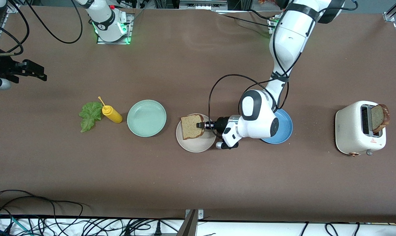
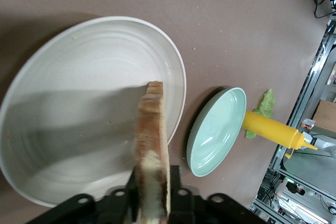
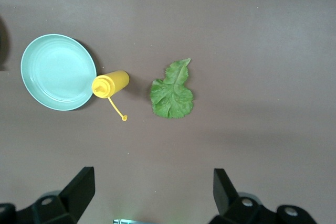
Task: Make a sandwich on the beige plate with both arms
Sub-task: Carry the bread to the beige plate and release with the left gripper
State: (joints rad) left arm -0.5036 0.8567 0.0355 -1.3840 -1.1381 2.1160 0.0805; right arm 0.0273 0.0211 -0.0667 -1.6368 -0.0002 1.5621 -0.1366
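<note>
Held one bread slice [image 1: 192, 127] over the beige plate [image 1: 196, 144] in the left gripper [image 1: 201, 125], fingers clamped on its crust edge; seen from the left wrist, stood on edge above the plate's hollow, not yet laid flat; judged an early stage, with the first slice only just arriving and nothing stacked.

Left to do, by that judgement: release the slice, fetch the lettuce leaf [image 1: 89, 115], then top it with the second slice [image 1: 380, 117], which stuck up out of the toaster [image 1: 360, 129] toward the left arm's end of the table.

Lay beside the beige plate, toward the right arm's end: a mint-green plate [image 1: 146, 118], then a yellow squeeze bottle [image 1: 111, 113] tipped on its side just beside the leaf; could get in the way of a grasp on the lettuce, being so close.

Sat partly hidden under the left arm's wrist: a blue plate [image 1: 284, 128].

Waited farther back, near the table's edge at the right arm's end: the right gripper [image 1: 32, 70], fingers spread wide and holding nothing, looking down on leaf, bottle and green plate.
</note>
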